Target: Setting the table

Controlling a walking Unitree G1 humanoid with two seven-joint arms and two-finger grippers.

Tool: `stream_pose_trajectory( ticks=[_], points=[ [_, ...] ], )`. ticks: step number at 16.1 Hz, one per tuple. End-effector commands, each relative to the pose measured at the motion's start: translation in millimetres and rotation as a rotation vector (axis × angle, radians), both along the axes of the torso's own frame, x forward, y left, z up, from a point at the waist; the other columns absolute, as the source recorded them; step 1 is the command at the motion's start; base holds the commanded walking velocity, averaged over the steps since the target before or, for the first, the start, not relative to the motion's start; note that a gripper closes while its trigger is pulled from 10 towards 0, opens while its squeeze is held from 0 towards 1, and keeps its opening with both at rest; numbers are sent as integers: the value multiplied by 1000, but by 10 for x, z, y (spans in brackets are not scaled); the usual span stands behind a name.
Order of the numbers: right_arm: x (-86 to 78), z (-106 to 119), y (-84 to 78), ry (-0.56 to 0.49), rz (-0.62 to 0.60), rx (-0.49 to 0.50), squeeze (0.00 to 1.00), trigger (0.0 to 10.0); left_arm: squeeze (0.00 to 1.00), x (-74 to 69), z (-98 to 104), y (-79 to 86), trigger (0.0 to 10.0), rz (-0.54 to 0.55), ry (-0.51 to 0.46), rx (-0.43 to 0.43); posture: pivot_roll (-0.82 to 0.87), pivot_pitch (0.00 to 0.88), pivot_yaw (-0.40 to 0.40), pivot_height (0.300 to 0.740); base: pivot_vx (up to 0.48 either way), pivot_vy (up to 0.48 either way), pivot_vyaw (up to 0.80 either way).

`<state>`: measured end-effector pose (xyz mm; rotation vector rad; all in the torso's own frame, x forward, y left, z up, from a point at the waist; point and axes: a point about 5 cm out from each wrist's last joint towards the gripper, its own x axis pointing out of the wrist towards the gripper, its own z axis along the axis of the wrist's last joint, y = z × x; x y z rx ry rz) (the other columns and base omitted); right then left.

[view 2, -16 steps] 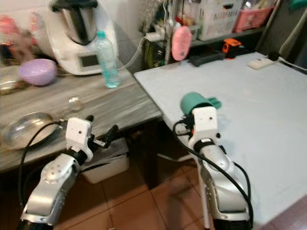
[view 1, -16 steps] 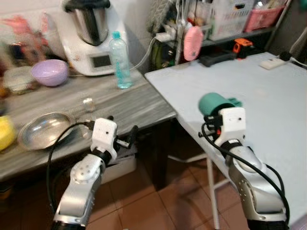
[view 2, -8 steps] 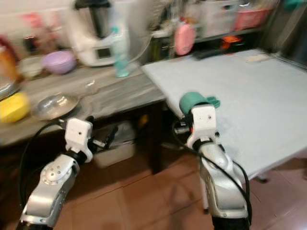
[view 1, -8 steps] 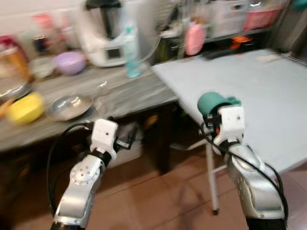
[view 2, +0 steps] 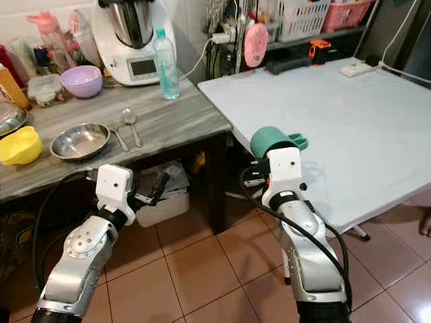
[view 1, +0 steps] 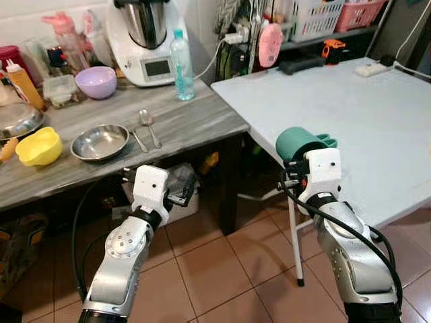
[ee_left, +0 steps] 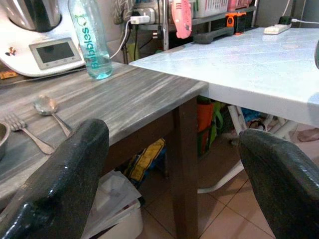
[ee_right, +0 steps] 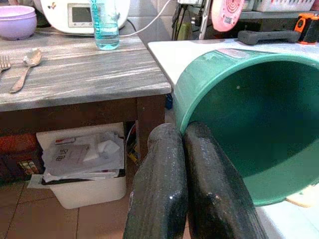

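My right gripper (ee_right: 184, 130) is shut on the rim of a green mug (view 1: 300, 142), one finger inside and one outside, holding it on its side over the near edge of the pale blue table (view 1: 363, 114). My left gripper (ee_left: 169, 149) is open and holds nothing; it hangs in front of the grey wooden counter (view 1: 188, 124), a little higher than its top. A steel bowl (view 1: 100, 141), a fork (view 1: 137, 138) and a spoon (view 1: 149, 124) lie on the counter, with a yellow bowl (view 1: 38, 146) further left and a purple bowl (view 1: 96, 81) behind the steel one.
A water bottle (view 1: 180, 55) and a white kitchen machine (view 1: 145, 37) stand at the back of the counter. A white bin of papers (ee_right: 84, 164) sits under it. Shelves with baskets line the wall behind the table. A power strip (view 1: 374, 67) lies at the table's far side.
The camera has pulled back and swung, so more of the counter's left end and the tiled floor shows. Both arms hold the same pose, and the mug stays in the right gripper.
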<state>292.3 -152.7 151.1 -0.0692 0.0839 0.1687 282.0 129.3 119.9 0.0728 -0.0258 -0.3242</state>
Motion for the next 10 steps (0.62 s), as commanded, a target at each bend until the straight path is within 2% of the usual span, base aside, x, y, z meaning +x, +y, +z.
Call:
stream_pose_trajectory(
  ticks=[1,6,10],
  points=[
    [29,71,16,-33,4,2,0,10000,0,30,29,16,10000,13,-16,12,-41,0,36,740,0,0,0],
    [34,77,21,-42,3,-1,0,10000,0,62,40,9,10000,17,-19,12,-46,0,41,740,0,0,0],
    [38,91,22,-53,4,-6,0,10000,0,78,45,21,10000,22,-23,13,-46,0,43,740,0,0,689]
  ],
)
